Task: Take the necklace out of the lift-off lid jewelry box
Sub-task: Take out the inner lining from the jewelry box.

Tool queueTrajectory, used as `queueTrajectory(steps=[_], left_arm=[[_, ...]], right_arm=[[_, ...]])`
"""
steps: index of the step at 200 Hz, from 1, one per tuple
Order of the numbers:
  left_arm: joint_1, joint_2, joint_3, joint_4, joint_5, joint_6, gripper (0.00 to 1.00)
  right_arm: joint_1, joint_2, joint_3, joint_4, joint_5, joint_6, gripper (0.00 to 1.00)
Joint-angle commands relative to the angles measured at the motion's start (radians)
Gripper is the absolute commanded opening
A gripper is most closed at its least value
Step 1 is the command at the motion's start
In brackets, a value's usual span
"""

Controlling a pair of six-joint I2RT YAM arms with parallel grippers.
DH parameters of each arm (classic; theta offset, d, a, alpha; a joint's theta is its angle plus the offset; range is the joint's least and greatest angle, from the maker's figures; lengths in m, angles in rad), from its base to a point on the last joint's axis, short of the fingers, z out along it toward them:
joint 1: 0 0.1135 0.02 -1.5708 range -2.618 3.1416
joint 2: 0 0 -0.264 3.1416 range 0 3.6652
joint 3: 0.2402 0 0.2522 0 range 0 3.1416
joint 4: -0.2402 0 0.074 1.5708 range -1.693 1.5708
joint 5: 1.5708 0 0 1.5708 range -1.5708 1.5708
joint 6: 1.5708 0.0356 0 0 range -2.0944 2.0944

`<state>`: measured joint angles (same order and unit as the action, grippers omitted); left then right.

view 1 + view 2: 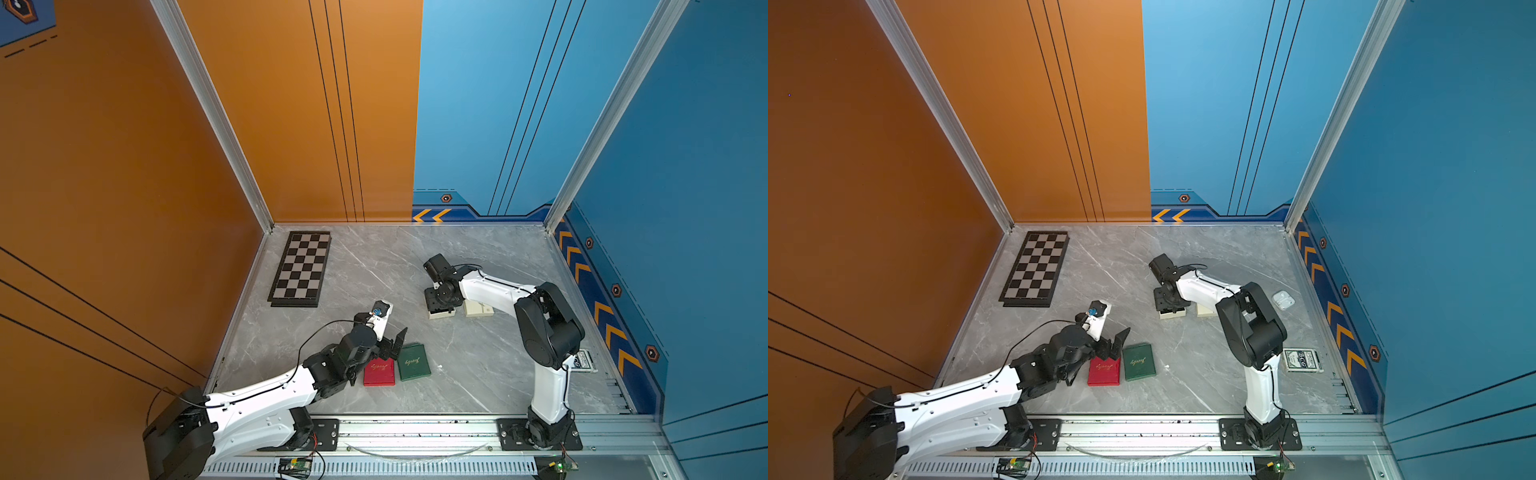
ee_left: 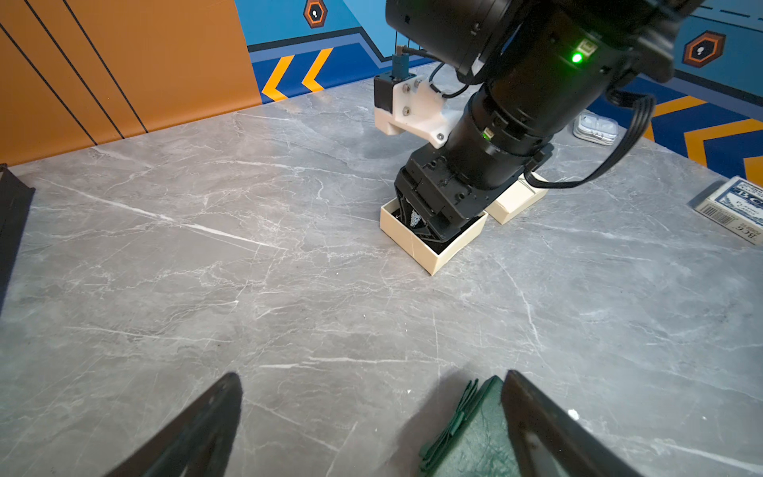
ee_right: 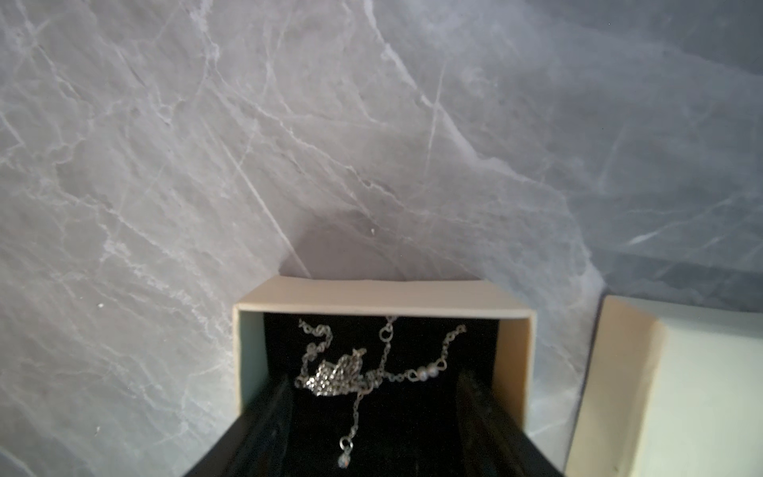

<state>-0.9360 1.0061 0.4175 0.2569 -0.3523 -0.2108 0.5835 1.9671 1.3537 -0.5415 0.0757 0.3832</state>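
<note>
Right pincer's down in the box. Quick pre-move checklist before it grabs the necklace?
1. Lid off, lying beside box: ok.
2. Necklace in view on the black lining: ok.
3. Right pincer open, straddling the pendant: ok.
4. Tips low enough to catch the chain: cannot tell.
5. Chain free of snags: cannot tell.
6. Left pincer open, away from the box, by green case: ok.
</note>
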Motion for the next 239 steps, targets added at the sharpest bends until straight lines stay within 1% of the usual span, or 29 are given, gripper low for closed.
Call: queueTrajectory(steps=[1, 20, 55, 89, 118, 138, 176, 239], left_arm=[[0.000, -0.004, 0.023, -0.011, -0.012, -0.003, 0.99], [0.000, -0.004, 0.023, -0.012, -0.007, -0.001, 1.00], [0.001, -0.002, 0.024, -0.015, 0.012, 0.008, 0.96], [0.002, 0.002, 0.034, -0.022, 0.026, 0.011, 0.91], [0.001, 0.007, 0.045, -0.033, 0.040, 0.012, 0.91], [0.002, 0.009, 0.060, -0.052, 0.046, 0.013, 0.90], [0.001, 0.004, 0.078, -0.081, 0.060, 0.011, 0.88], [0.003, 0.020, 0.141, -0.175, 0.072, 0.012, 0.88]], right_arm=[[0.008, 0.047, 0.016, -0.041, -0.017, 0.021, 0.64], [0.008, 0.070, 0.020, -0.041, -0.023, 0.029, 0.60], [0.004, 0.098, 0.026, -0.040, -0.045, 0.031, 0.49], [0.005, 0.061, 0.023, -0.030, -0.047, 0.022, 0.39], [0.002, 0.025, 0.025, -0.025, -0.046, 0.010, 0.27], [-0.007, 0.011, 0.027, -0.023, -0.055, 0.005, 0.22], [-0.014, -0.037, 0.015, -0.009, -0.072, -0.004, 0.18], [-0.026, -0.122, -0.006, -0.008, -0.065, -0.013, 0.16]])
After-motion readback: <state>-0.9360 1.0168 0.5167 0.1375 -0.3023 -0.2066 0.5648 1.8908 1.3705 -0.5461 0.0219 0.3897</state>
